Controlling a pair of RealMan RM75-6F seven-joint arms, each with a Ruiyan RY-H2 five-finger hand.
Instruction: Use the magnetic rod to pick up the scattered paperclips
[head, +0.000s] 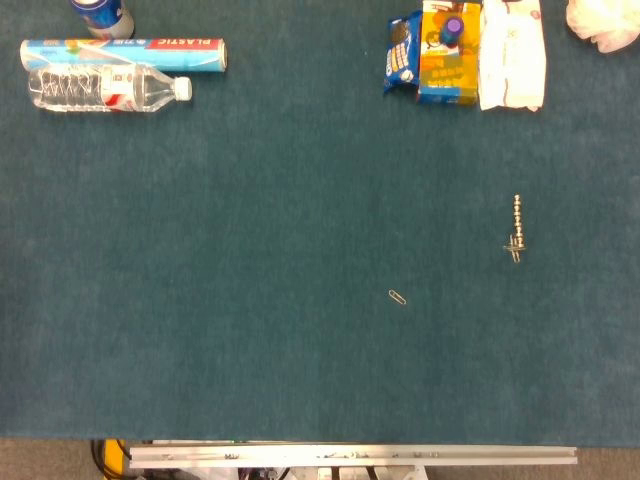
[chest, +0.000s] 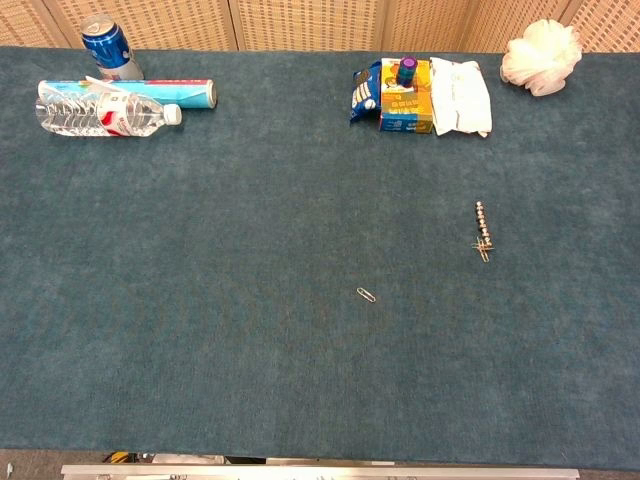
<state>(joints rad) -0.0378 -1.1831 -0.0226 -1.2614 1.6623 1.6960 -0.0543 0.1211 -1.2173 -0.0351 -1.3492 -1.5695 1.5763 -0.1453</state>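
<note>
The magnetic rod (head: 517, 220) (chest: 481, 222), a short chain of small metal beads, lies on the blue cloth at the right. A clump of paperclips (head: 514, 248) (chest: 483, 248) clings to its near end. One loose paperclip (head: 398, 297) (chest: 367, 295) lies alone near the middle of the table, to the left of the rod. Neither hand shows in the head view or the chest view.
At the back left lie a water bottle (head: 105, 88), a plastic-wrap box (head: 125, 50) and a blue can (chest: 107, 46). Snack packs and an orange box (head: 448, 48) sit at the back centre-right, with a white tissue pack (head: 512, 55). A white puff (chest: 541, 57) sits at the far right.
</note>
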